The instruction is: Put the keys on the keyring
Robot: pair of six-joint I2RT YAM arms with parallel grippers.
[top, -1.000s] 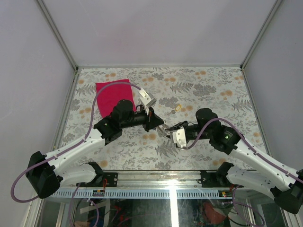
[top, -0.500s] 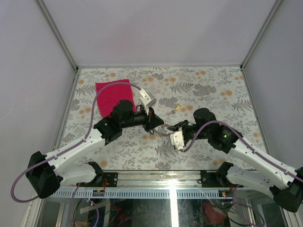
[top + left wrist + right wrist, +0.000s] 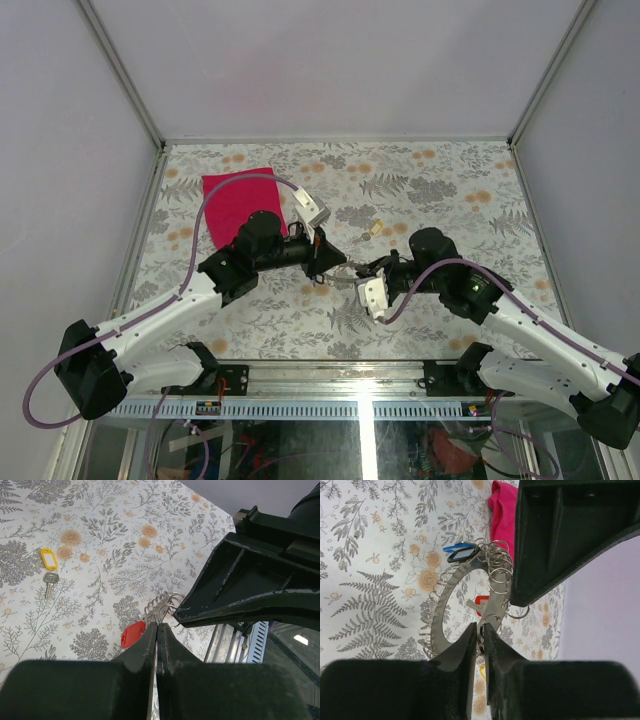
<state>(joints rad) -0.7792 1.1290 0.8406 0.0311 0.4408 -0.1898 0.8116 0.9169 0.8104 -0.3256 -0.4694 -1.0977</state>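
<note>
The keyring (image 3: 439,611) is a flat grey loop with a blue piece (image 3: 459,553) and several small wire rings (image 3: 499,564); it hangs between both grippers above the table (image 3: 345,270). My left gripper (image 3: 157,628) is shut on its edge; a red-headed key (image 3: 132,634) hangs beside the tips and also shows in the right wrist view (image 3: 482,603). My right gripper (image 3: 481,631) is shut on a small wire ring at the loop's near edge. A yellow-headed key (image 3: 48,560) lies loose on the table (image 3: 374,229). In the top view the left gripper (image 3: 330,262) and right gripper (image 3: 358,276) almost touch.
A pink-red cloth (image 3: 243,203) lies at the back left, behind the left arm. The table has a grey fern and orange flower print, with metal frame rails (image 3: 140,250) along its edges. The left gripper's black body (image 3: 560,535) fills the right wrist view's upper right.
My right gripper has shifted a little forward. The left gripper has hardly moved, but the keyring has swung round.
</note>
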